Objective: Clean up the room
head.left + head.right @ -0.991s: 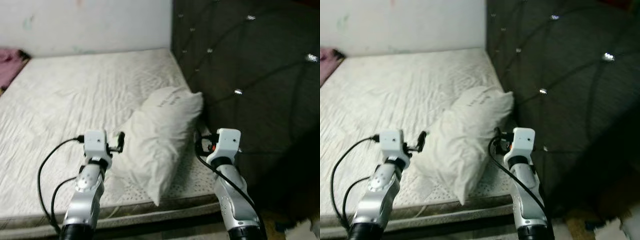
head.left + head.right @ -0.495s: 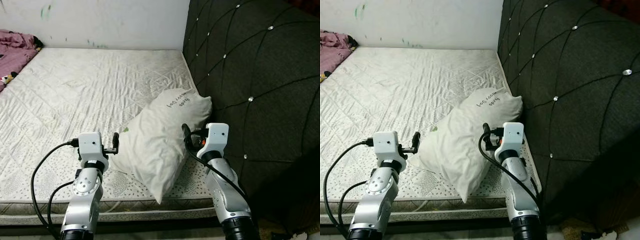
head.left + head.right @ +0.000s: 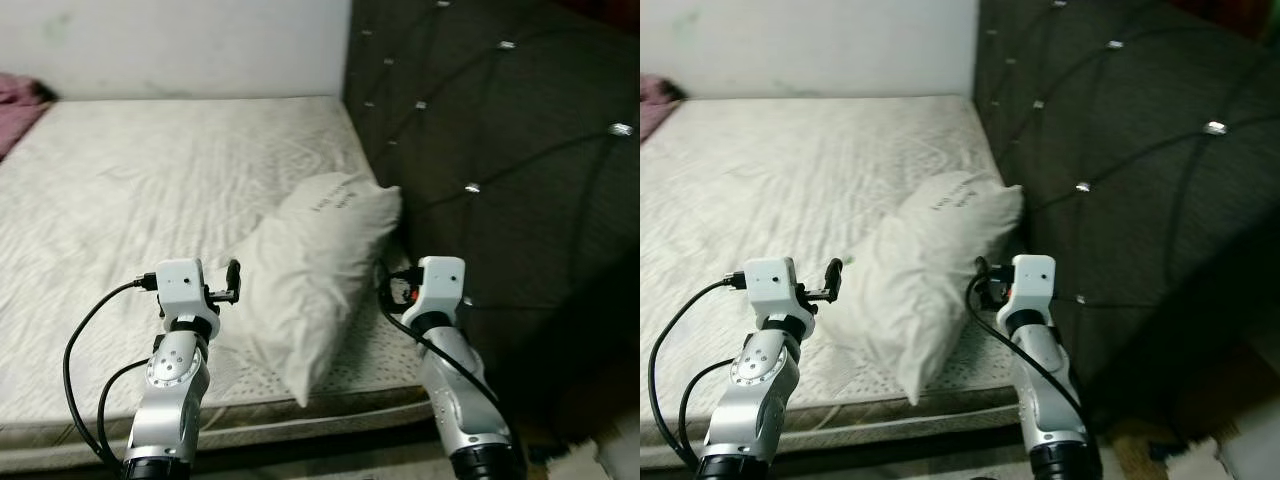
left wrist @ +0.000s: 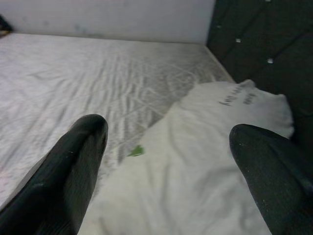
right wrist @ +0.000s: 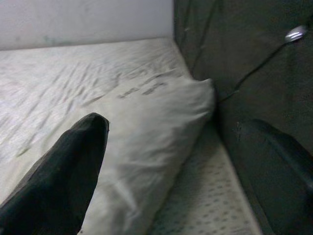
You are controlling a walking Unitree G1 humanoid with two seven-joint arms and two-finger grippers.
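A white pillow [image 3: 312, 268] with dark writing on it lies tilted on the bare quilted mattress [image 3: 140, 180], its far end against the dark tufted headboard [image 3: 500, 150]. My left gripper [image 3: 232, 281] hangs at the pillow's left side, open, with nothing between its fingers. In the left wrist view its two black fingers [image 4: 73, 171] stand wide apart with the pillow [image 4: 210, 166] ahead. My right gripper [image 3: 386, 286] is at the pillow's right side near the headboard, also open and holding nothing. The right wrist view looks along the pillow [image 5: 151, 127].
A pink cloth [image 3: 15, 93] lies at the mattress's far left corner by the white wall [image 3: 180, 45]. A small green scrap [image 4: 137, 151] lies by the pillow's left edge. The mattress's front edge [image 3: 250, 410] is just below my arms.
The whole picture has shifted and blurred, so the camera moved. Both grippers stay open on either side of the pillow, which lies as before.
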